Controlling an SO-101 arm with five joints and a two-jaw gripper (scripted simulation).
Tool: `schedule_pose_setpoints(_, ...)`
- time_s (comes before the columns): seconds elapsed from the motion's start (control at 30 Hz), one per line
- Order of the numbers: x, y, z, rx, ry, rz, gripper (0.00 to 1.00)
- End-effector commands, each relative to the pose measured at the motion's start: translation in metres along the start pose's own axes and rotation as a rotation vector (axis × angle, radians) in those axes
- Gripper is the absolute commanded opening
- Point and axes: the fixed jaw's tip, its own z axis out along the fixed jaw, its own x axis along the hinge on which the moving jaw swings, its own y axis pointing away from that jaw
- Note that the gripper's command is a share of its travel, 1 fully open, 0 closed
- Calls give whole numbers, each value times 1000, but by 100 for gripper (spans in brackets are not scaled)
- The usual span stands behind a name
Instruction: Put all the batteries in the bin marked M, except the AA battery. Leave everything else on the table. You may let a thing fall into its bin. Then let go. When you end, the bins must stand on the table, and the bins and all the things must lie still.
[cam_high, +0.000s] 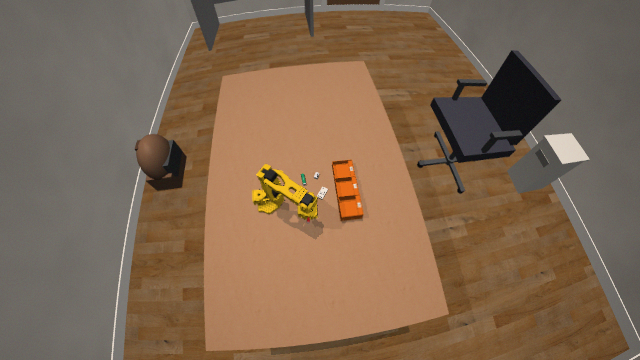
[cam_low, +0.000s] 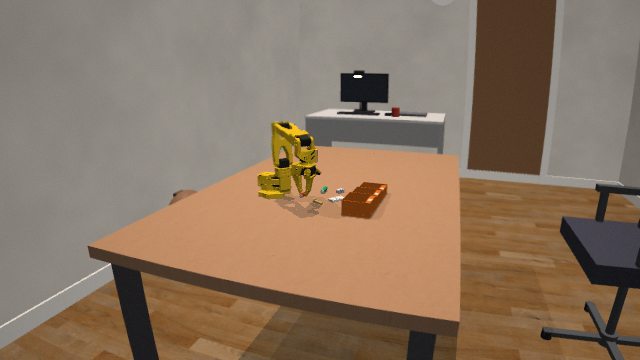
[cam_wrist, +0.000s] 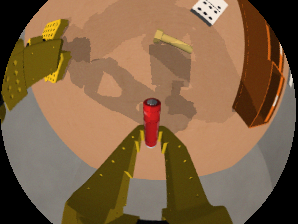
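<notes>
Wrist view, centre: the yellow gripper (cam_wrist: 152, 141) has its jaws clenched on a small red cylindrical battery (cam_wrist: 152, 121), which points away from the camera with its dark end cap toward 12 o'clock. The battery appears lifted off the tan wooden surface (cam_high: 310, 280), though contact cannot be ruled out. In the top view the same red battery (cam_high: 308, 218) shows only as a speck at the tip of the yellow five-joint arm (cam_high: 285, 190).

At 3 o'clock of the arm stands a row of three orange open-topped bins (cam_high: 347, 188), touching one another, each bearing a small white label; the letters cannot be read, and no contents are visible inside any of them.

On the surface between arm and bins lie a green cylindrical battery (cam_high: 303, 179), a small white-and-dark object (cam_high: 316, 175) and a white flat piece with dark dots (cam_high: 322, 192). In the wrist view a tan T-shaped bolt-like item (cam_wrist: 173, 39) lies at 12 o'clock beyond the held battery.
</notes>
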Motion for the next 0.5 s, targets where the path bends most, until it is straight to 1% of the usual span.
schedule_pose_setpoints(0.0,5,-5,-13,49,32,1,0)
schedule_pose_setpoints(0.23,4,-5,-14,50,32,6,0)
schedule_pose_setpoints(0.47,-1,-12,-15,57,32,45,0)
